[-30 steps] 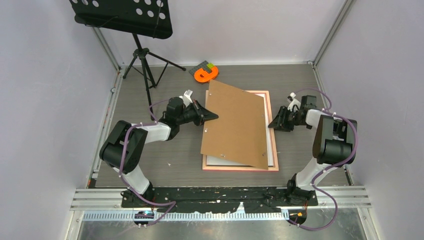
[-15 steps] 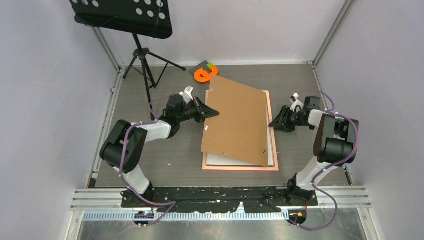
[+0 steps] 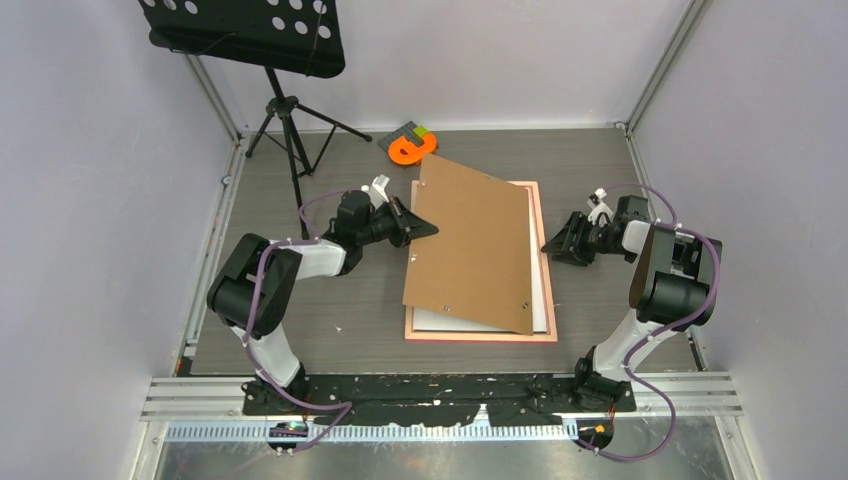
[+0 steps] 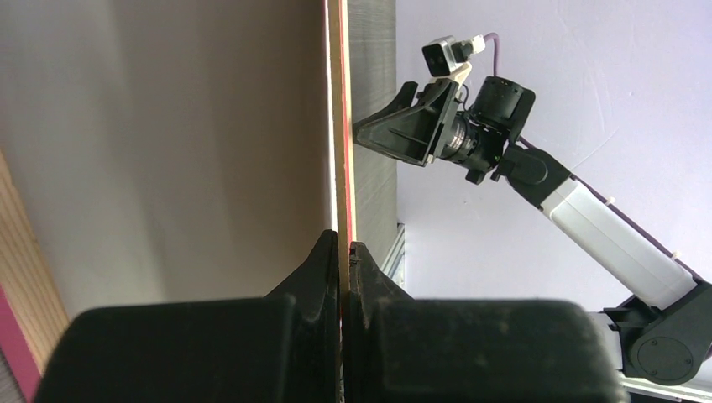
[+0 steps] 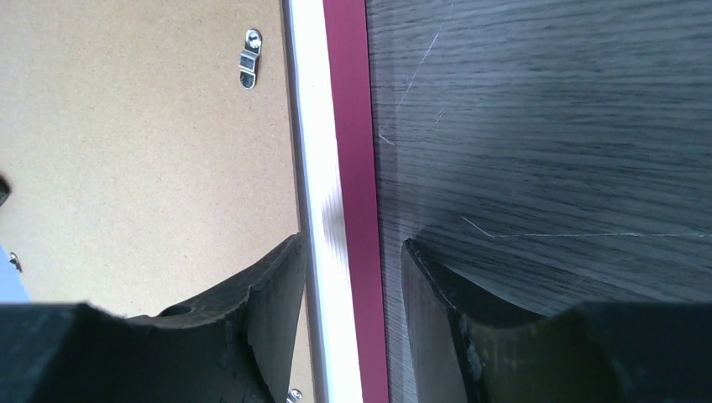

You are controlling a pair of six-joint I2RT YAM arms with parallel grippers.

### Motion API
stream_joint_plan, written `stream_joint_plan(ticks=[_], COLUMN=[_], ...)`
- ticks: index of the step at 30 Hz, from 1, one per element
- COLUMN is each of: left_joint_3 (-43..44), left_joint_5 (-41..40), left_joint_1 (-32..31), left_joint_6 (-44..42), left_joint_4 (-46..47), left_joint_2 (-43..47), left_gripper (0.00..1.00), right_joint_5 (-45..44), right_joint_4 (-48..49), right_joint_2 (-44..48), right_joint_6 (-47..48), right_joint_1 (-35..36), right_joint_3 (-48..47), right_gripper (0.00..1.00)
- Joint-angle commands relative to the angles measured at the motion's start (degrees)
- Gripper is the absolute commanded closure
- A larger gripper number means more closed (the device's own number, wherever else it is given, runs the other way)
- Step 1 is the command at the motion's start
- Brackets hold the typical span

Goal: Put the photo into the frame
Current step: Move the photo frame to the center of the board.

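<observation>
left end effector [image 3: 425, 228] pinches backing board [image 3: 475, 240] askew over frame [image 3: 480, 337] | right end effector [image 3: 550, 246] open | photo unseen; board unseated

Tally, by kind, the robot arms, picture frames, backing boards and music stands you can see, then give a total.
Robot arms: 2 (left, right)
Picture frame: 1
Brown backing board: 1
Music stand: 1
Total: 5

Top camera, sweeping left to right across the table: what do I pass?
music stand → left gripper → brown backing board → right gripper
</observation>
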State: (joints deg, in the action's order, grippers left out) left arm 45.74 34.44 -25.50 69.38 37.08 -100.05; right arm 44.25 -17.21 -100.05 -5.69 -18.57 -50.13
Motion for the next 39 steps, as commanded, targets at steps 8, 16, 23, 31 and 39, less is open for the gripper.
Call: stream_joint_plan(ticks=[8, 16, 23, 31, 39], left_joint_3=[1.15, 0.8, -0.16, -0.71, -1.53], left_joint_5=[0.23, -0.35, -1.95, -4.32, -6.53], left_joint_1=[-0.08, -0.17, -0.32, -1.2, -1.57], left_joint_6=[4.12, 6.15, 7.32, 5.71, 3.41], left_joint_4=[7.45, 6.29, 4.6, 3.53, 1.91], left_joint_2=[-1.43, -1.94, -1.96, -2.71, -4.03], left_gripper=[1.0, 1.0, 1.0, 1.0, 1.0], right_joint_5=[-2.16, -2.04, -2.06, -2.25, -2.18], right_joint_4=[0.99, 1.03, 1.53, 1.96, 2.87], right_joint_2=[-1.65, -1.64, -1.45, -1.01, -0.33], right_joint_6=[0.78, 0.77, 0.69, 0.73, 0.3], right_joint_1=[-0.3, -0.3, 0.04, 0.5, 1.1], right_joint_3=[0.21, 0.28, 0.68, 1.22, 2.24], right_gripper=[0.47, 0.47, 0.47, 0.48, 0.49])
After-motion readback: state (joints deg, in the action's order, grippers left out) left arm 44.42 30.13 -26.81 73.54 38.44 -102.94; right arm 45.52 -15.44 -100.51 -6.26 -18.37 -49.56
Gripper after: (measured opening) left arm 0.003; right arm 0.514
